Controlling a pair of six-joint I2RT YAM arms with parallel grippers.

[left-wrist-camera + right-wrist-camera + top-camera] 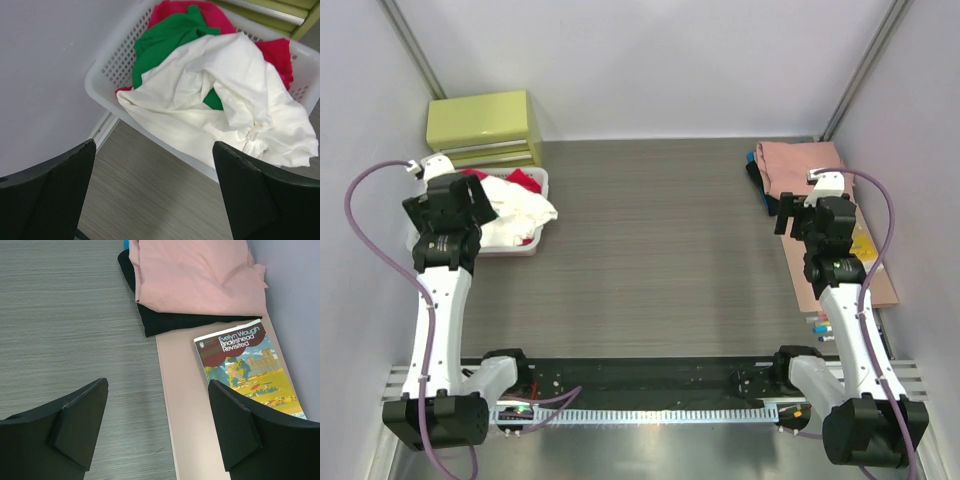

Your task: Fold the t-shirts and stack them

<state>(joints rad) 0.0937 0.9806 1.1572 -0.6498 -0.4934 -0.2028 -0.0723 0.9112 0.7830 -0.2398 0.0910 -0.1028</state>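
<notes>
The basket (107, 65) sits against the left edge of the surface (660, 230), toward its far left corner, just in front of a yellow-green box (485, 125); three shirts are heaped loose in it. The white shirt (225, 100) lies crumpled on top and spills over the basket's rim on the side facing the middle of the surface; the green shirt (165, 45) shows beneath and behind it; the red shirt (275, 52) lies under both, against the far wall of the basket.

The left claw (154, 147) hangs above the basket's near side, jaws spread wide with nothing between them and touching no cloth.

At the far right corner a pale board (185, 405) runs along the right edge; on its far end the pink shirt (195, 275) lies folded on top of the black shirt (185, 322), which shows at the near and left sides. A book (247, 370) lies flat on the board just in front of this stack, its far edge touching the black shirt.

The right claw (157, 385) hovers over the board's left edge, near the stack, jaws well apart and empty.
</notes>
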